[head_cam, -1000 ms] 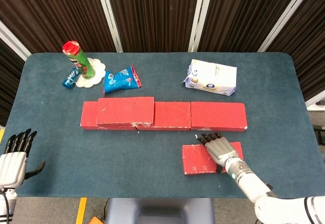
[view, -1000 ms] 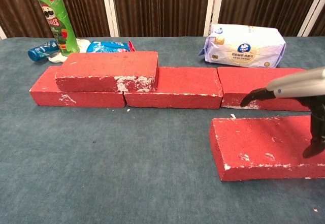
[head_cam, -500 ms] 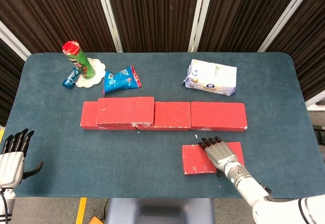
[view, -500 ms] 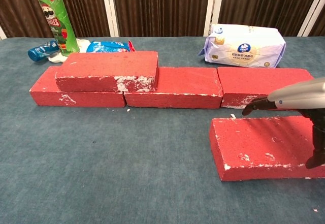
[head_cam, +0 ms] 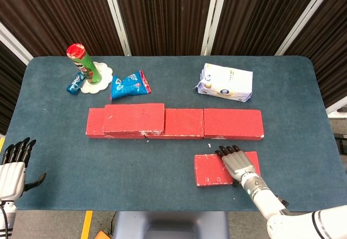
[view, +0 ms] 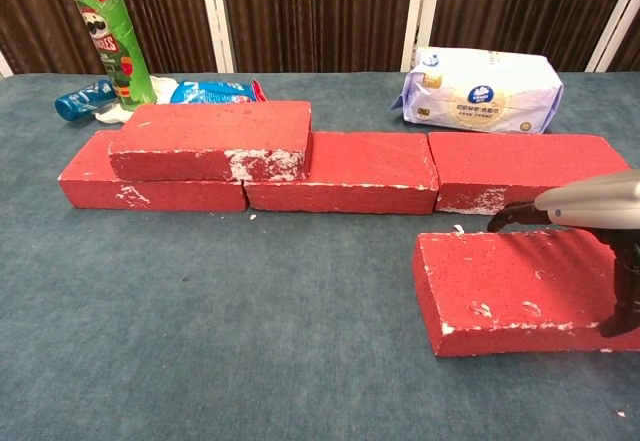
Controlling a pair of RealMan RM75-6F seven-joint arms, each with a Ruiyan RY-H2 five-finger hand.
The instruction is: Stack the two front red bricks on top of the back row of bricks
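Observation:
One red brick (head_cam: 212, 170) (view: 510, 281) lies alone at the front right. My right hand (head_cam: 237, 163) (view: 598, 207) spans its right part, fingers reaching over the top to the far edge, thumb down at the near side. The brick rests flat on the table. Behind it runs the back row of red bricks (head_cam: 184, 124) (view: 340, 173), and another red brick (head_cam: 134, 118) (view: 210, 133) is stacked on the row's left end. My left hand (head_cam: 13, 166) hangs off the table's near left corner, fingers apart, holding nothing.
A green chip can (head_cam: 84, 63) (view: 110, 41) and blue snack packets (head_cam: 130, 84) sit at the back left. A white pack (head_cam: 225, 82) (view: 485, 89) lies at the back right, behind the row. The table's near edge (head_cam: 162, 209) is close to the front brick.
My right hand has slid a little back toward the near edge over the front brick. The brick has not moved. The left hand has held still.

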